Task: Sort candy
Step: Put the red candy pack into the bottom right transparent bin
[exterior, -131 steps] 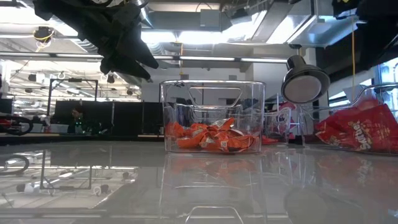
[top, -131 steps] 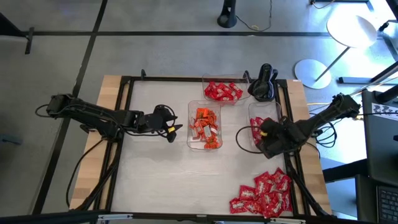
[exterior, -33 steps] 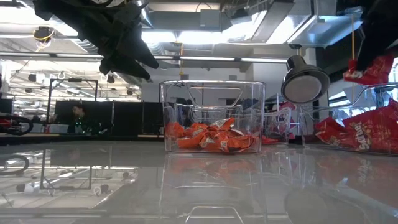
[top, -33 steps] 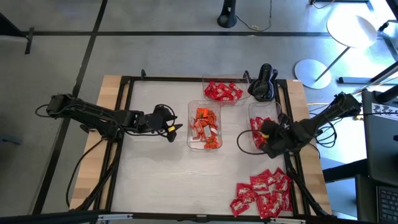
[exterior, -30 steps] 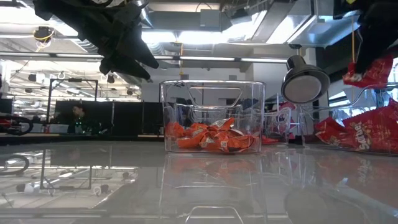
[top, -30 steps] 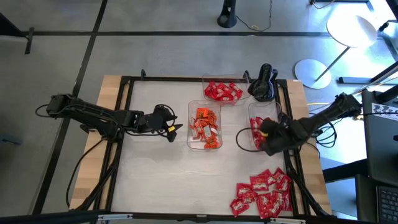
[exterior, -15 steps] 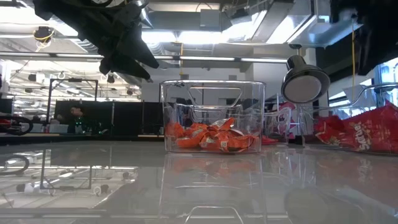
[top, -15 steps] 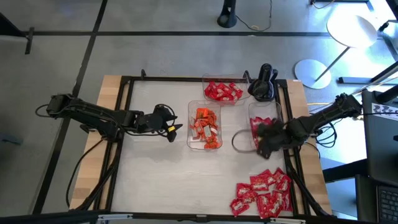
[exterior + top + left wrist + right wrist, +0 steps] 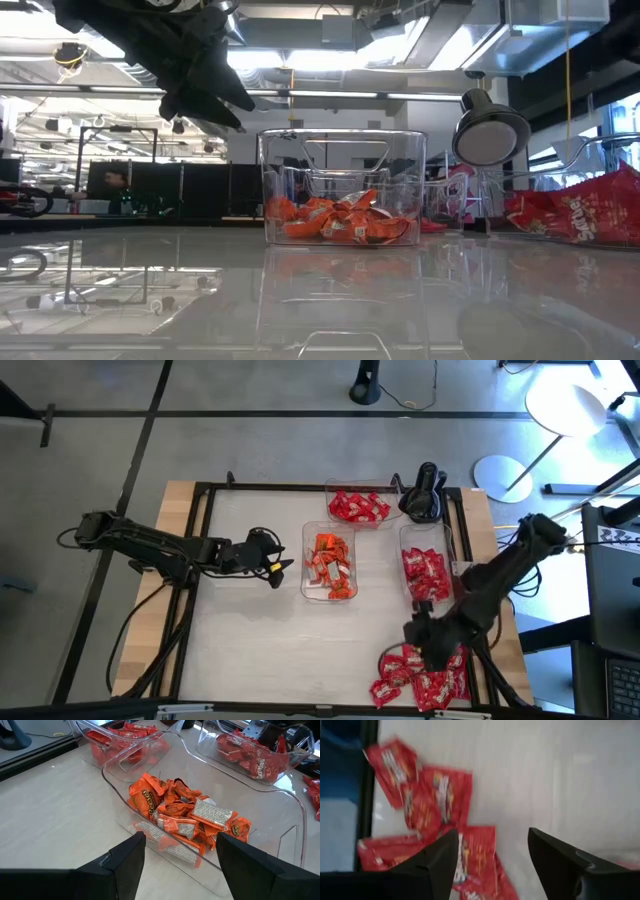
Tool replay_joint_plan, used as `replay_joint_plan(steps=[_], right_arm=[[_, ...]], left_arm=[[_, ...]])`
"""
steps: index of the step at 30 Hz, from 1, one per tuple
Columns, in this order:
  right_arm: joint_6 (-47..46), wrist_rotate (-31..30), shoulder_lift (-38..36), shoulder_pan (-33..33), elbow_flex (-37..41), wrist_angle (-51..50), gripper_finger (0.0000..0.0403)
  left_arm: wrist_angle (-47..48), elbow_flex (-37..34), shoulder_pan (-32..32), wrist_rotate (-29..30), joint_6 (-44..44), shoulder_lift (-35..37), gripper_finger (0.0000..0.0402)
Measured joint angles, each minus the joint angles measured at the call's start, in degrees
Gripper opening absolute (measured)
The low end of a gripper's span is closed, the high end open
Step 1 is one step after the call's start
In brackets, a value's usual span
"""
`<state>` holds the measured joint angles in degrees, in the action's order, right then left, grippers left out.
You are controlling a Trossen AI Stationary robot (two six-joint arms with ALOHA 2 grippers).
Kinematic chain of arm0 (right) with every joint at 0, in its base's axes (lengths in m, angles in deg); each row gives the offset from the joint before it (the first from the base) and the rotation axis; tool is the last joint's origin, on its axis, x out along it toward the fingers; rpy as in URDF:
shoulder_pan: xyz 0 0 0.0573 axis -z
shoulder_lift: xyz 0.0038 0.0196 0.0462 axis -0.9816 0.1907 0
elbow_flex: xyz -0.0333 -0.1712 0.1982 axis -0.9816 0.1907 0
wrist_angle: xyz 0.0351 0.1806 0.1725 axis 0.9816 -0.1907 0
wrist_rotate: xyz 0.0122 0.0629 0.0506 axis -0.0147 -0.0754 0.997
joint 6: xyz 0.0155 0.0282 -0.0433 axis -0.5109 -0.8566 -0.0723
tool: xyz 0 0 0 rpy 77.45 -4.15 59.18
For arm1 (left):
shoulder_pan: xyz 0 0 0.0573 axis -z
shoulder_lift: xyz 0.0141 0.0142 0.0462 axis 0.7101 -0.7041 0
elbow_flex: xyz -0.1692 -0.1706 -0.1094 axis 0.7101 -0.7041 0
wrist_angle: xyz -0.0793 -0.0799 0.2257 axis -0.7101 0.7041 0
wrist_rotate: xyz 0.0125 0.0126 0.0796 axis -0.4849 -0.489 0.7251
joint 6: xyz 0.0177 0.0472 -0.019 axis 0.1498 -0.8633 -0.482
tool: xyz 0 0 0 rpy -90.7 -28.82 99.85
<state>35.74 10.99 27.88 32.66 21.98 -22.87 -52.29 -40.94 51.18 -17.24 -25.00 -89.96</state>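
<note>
I have the right gripper over the loose pile of red candy at the near right corner of the table, and in the right wrist view its two dark fingers stand spread apart with nothing between them, the red wrappers lying flat on the white surface beyond. I take the middle tray as my landmark: it holds the orange candy, and the left wrist view shows those orange wrappers heaped in it, some turned to their white printed backs. The left gripper hangs just left of that tray, above the table, with its fingers spread and empty. Behind the middle tray and slightly to its right sits a second tray with plain red candy. To the right of the middle tray, a third tray holds more red wrappers with white marks. From the low view I see the middle tray standing upright on the glossy tabletop, orange sweets across its bottom.
</note>
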Motion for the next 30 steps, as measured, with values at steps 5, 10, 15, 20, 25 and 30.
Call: replay_joint_plan(steps=[5, 10, 15, 20, 25, 30], right_arm=[[-1.5, 2.4, 6.7, -2.6, 0.0, 0.6, 0.0222], [-1.9, 3.9, 12.4, -4.4, 0.0, 2.0, 0.0209], [-4.6, 3.9, 16.6, -4.3, 0.0, 1.4, 0.0197], [-5.4, 3.9, 20.1, -4.3, 0.0, 1.4, 0.0187], [-6.0, 4.1, 23.3, -4.3, -0.3, 2.0, 0.0186], [-6.1, 4.8, 24.7, -4.2, -0.2, 2.3, 0.0182]], left_arm=[[0.0, 0.0, 0.0, 0.0, 0.0, 0.0, 0.0233], [0.0, 0.0, 0.0, 0.0, 0.0, 0.0, 0.0233], [0.0, 0.0, 0.0, 0.0, -0.5, 0.0, 0.0233], [0.0, 0.0, 0.0, 0.0, -0.7, 0.0, 0.0233], [0.0, 0.0, 0.0, 0.0, -1.3, 0.0, 0.0233], [-0.2, 0.0, 0.0, 0.0, -1.6, 0.0, 0.0233]])
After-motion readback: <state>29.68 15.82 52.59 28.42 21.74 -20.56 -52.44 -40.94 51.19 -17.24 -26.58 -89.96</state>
